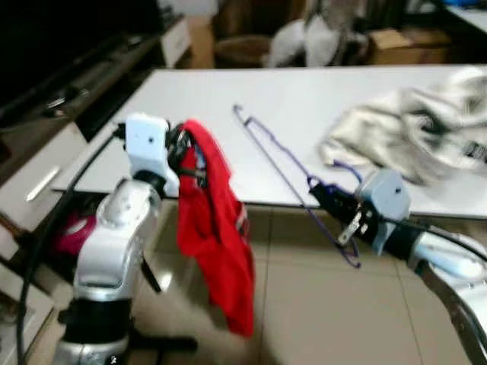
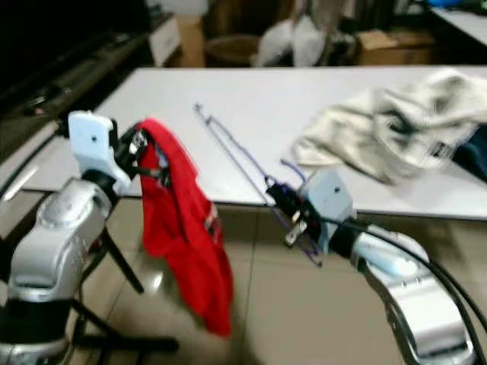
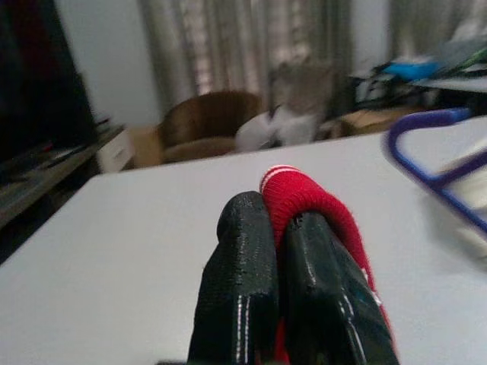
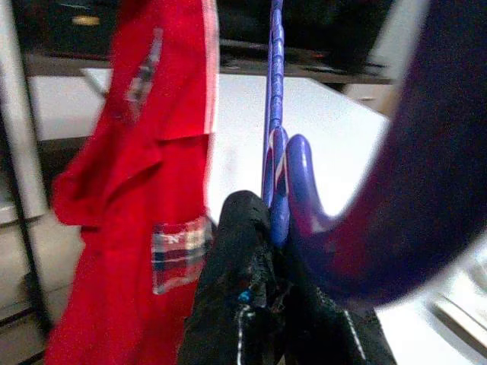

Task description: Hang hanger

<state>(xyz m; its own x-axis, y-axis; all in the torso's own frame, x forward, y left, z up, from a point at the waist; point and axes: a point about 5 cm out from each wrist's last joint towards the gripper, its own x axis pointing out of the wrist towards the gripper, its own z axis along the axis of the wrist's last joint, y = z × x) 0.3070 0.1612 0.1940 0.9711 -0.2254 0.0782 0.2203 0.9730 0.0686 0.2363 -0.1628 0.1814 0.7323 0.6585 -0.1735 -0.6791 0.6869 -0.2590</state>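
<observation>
Holding firm on both sides now: the left tool point(image 1: 183, 156) has its two black fingers point(image 3: 243, 281) pressed together on the ribbed edge of the red garment point(image 1: 217, 236), which hangs limp in front of the table point(image 1: 190, 99), draping below its near edge toward the tiled floor point(image 1: 304, 304). Across from it, the right tool point(image 1: 335, 201) is clamped shut on the purple hanger point(image 1: 278, 163), gripping at the neck, right by the hook, just off the table's near edge; the rest of the hanger slants up and away over the white tabletop, its far tip raised above the surface toward the table's middle. A crumpled pale cloth point(image 1: 411, 141) lies on the table beyond the right tool, well apart from the red garment. My read on handling: the hanger looks thin, light and stiff, probably a little springy and slick, so a pinch at one end could let it pivot or twist; holding close to a bend, as here, should resist that. The garment is soft and floppy, with no shape of its own, so it will swing and fold; the thick ribbed edge looks the surest place to hold. Garment and hanger sit near each other but apart, so the threading step seems not yet done.
</observation>
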